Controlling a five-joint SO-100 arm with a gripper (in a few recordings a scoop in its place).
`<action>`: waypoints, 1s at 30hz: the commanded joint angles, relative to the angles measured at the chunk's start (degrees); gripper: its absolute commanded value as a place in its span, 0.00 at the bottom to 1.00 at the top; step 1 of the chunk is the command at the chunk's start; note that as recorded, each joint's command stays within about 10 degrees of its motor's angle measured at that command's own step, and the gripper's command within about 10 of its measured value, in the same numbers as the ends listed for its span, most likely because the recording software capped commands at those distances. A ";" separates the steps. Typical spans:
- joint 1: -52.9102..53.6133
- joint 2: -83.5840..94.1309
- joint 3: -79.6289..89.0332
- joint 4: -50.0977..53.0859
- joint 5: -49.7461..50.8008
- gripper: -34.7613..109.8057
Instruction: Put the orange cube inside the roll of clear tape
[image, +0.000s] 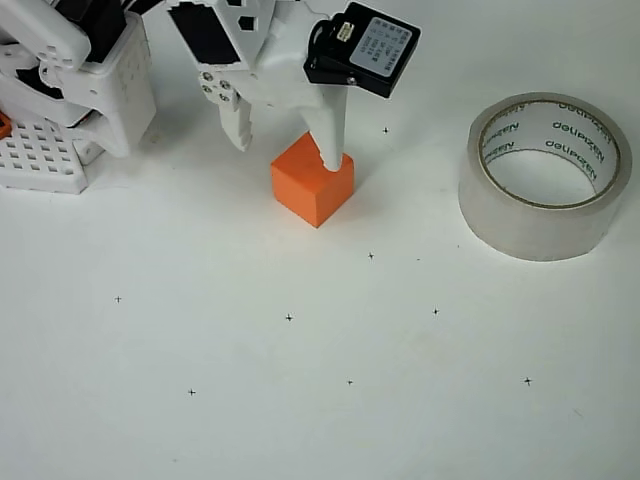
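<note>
- Straddling the small bright-orange matte cube (312, 185), white two-finger gripper (285, 150) spread, not yet pinching: one finger by its right top edge, the other off to its upper left.
- Lying well right: wide translucent clear-tape roll (545, 177), hole up.

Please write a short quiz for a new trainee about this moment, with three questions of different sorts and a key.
1. True or false: the orange cube already lies inside the roll of clear tape.
2. Multiple choice: in the overhead view, the tape roll lies (A) left of the cube, (B) right of the cube, (C) on top of the cube.
3. Short answer: how does the gripper stand relative to the cube?

Key: 1. False. 2. B. 3. Open, one finger on each side of the cube's far part, one tip on its top edge.
</note>
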 joint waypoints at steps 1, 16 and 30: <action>-1.49 -0.62 -4.04 -1.32 0.53 0.54; -2.72 -9.67 -5.01 -6.59 -0.18 0.54; -2.90 -16.35 -3.52 -10.02 0.00 0.54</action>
